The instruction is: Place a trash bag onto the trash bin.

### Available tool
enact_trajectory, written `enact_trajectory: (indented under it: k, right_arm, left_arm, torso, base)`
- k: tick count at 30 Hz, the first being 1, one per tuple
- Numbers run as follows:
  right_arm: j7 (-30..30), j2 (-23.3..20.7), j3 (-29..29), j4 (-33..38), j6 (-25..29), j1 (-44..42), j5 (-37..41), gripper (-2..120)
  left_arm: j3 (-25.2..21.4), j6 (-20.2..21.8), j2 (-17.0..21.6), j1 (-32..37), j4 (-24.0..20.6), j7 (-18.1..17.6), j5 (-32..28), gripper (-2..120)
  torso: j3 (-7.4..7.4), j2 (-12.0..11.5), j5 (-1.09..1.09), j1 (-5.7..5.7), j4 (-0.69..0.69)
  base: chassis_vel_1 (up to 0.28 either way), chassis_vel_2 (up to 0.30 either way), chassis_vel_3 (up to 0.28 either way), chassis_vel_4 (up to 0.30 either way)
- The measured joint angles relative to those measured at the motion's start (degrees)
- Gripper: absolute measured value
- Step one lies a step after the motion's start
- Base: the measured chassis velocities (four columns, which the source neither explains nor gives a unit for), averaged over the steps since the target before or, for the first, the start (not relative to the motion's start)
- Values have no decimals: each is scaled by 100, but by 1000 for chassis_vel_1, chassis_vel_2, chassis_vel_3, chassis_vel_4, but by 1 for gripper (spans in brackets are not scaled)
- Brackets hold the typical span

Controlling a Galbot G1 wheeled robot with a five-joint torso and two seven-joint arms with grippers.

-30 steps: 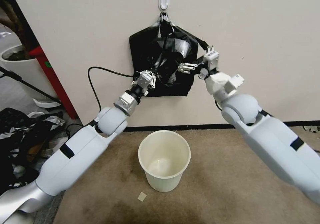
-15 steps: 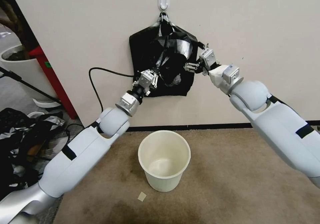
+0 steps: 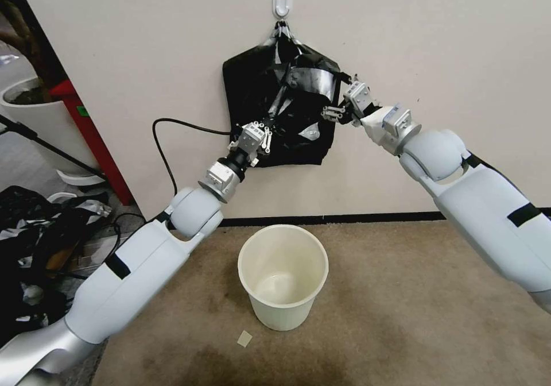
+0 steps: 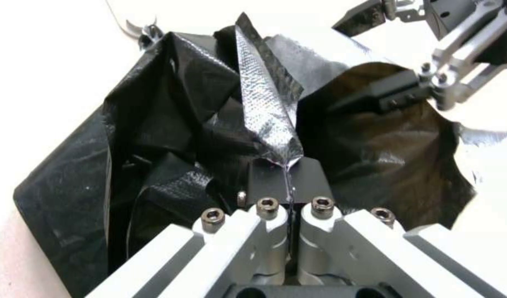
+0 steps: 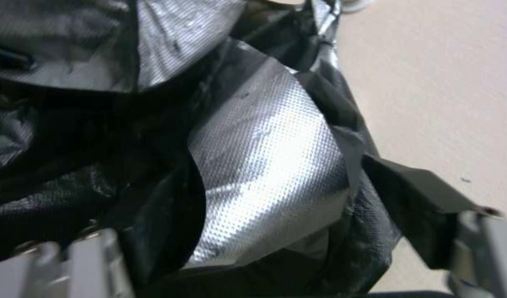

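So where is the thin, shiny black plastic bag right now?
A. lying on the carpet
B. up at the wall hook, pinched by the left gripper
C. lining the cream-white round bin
B: the left gripper is shut on a fold of the thin black plastic bag below the wall hook; the cream-white round bin stands unlined.

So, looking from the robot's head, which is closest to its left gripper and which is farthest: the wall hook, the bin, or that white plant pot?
From the left gripper, pinching black film from the pack on the wall:
1. Wall hook, above it.
2. Bin, below it on the carpet. The gap looks close to the hook's, so I would not rank these two firmly.
3. Plant pot, far off to the robot's left.
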Motion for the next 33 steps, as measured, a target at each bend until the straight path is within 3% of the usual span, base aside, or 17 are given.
enact_trajectory:
  k: [4,7,11,14,17,26,28,30,31,33]
  right_arm:
    - [-115,-8,2,-40,12,24,-166,92]
    - [-130,-8,23,-58,28,25,-249,84]
    - [-215,15,43,-175,117,30,-361,65]
    - [-236,23,49,-204,131,35,-389,63]
    - [-275,11,126,-260,84,-7,-628,36]
    - [-314,-82,289,-23,47,-283,-719,8]
    - [-104,-127,363,241,-2,-528,-521,1]
    - [511,-179,489,701,-294,-1027,-111,0]
    - [511,-179,489,701,-294,-1027,-111,0]
    - [1509,-155,648,1314,-831,-1808,648,0]
  left_arm:
    - [-37,-2,17,40,-28,1,-5,0]
    - [-62,-3,41,63,-57,1,-15,0]
    - [-99,-6,72,86,-82,2,-43,0]
    - [-104,-7,74,91,-85,3,-49,0]
    - [-150,-8,66,129,-97,4,-71,0]
    - [-220,-8,60,236,-113,4,-77,0]
    - [-277,-10,59,314,-157,2,-78,0]
    - [-382,-18,69,469,-242,-8,-78,0]
    - [-382,-18,69,469,-242,-8,-78,0]
    - [-573,-90,73,750,-383,-19,-69,0]
  torso:
    - [0,0,0,0,0]
    - [0,0,0,-1,0]
    - [0,0,0,0,0]
    - [0,0,0,0,0]
    - [0,0,0,-1,0]
    - [0,0,0,0,-1]
    - [0,0,0,0,0]
    - [0,0,-1,-1,0]
    - [0,0,-1,-1,0]
    - [0,0,1,0,-2]
  base:
    - [0,0,0,0]
    - [0,0,0,0]
    - [0,0,0,0]
    - [0,0,0,0]
    - [0,0,0,0]
    - [0,0,0,0]
    - [0,0,0,0]
    - [0,0,0,0]
    - [0,0,0,0]
    - [0,0,0,0]
